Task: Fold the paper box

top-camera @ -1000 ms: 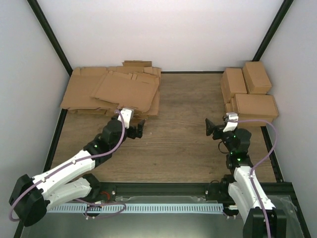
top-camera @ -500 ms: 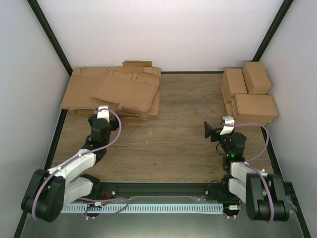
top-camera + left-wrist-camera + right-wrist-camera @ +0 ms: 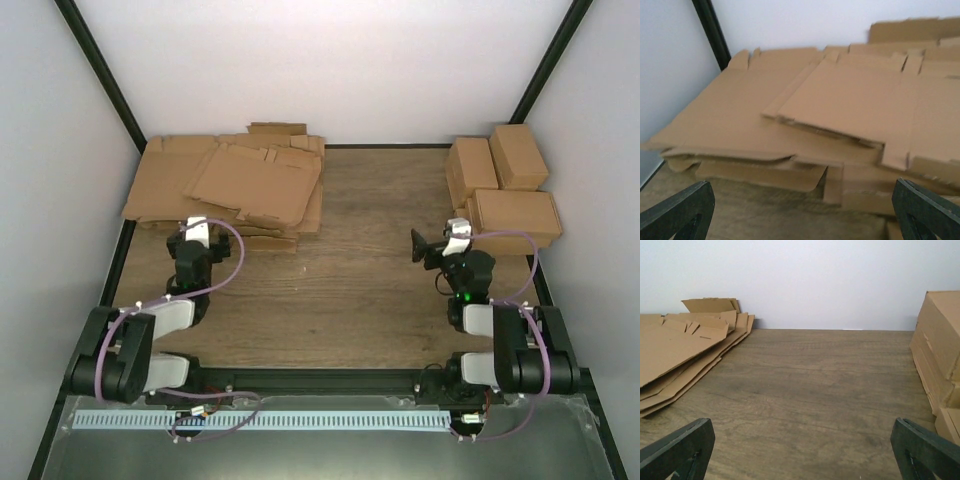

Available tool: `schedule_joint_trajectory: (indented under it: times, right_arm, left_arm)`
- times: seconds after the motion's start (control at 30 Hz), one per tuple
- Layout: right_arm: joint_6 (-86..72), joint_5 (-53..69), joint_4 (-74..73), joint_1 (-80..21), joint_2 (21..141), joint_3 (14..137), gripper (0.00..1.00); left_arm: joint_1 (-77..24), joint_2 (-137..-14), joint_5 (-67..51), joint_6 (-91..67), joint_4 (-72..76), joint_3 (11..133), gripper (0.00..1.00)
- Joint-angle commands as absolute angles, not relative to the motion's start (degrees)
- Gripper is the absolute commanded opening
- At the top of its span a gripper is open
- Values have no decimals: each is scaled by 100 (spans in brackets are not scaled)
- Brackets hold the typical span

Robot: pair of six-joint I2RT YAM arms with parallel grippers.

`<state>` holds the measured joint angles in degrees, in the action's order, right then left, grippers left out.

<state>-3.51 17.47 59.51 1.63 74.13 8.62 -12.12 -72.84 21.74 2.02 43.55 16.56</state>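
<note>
Left fingers [image 3: 682,207] spread wide, nothing held; right fingers [image 3: 680,447] likewise. Paper box [image 3: 515,212] seen stacked among similar boxes, far right of bench [image 3: 360,280]. Judged light, stiff-panelled, easily crushed; best gripped gently across narrow sides.

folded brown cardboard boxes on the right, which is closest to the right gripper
The wide front brown cardboard box, crosswise, nearest the right gripper; the other two sit behind it, toward the wall.

The left gripper [image 3: 800,185] is cropped below; cardboard sheets [image 3: 840,110] look blurred.
</note>
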Motion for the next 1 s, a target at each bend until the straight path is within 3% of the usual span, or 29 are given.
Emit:
schedule_joint_trajectory:
  times: [0.0,0.2,0.33,0.97]
  right_arm:
    - [-104,1858,5980,70,7630,1298,100]
    - [309,1577,6021,-112,8040,1550,100]
    - [215,1220,7329,-92,8756,1246,100]
    - [-106,843,6979,9,8780,1428,100]
  left_arm:
    - [-859,-7548,1436,181,5238,1478,100]
    - [-800,-7935,1290,382,5161,1833,100]
    - [-712,-8152,1231,376,4925,2087,99]
    - [-483,-8310,852,287,4588,2338,100]
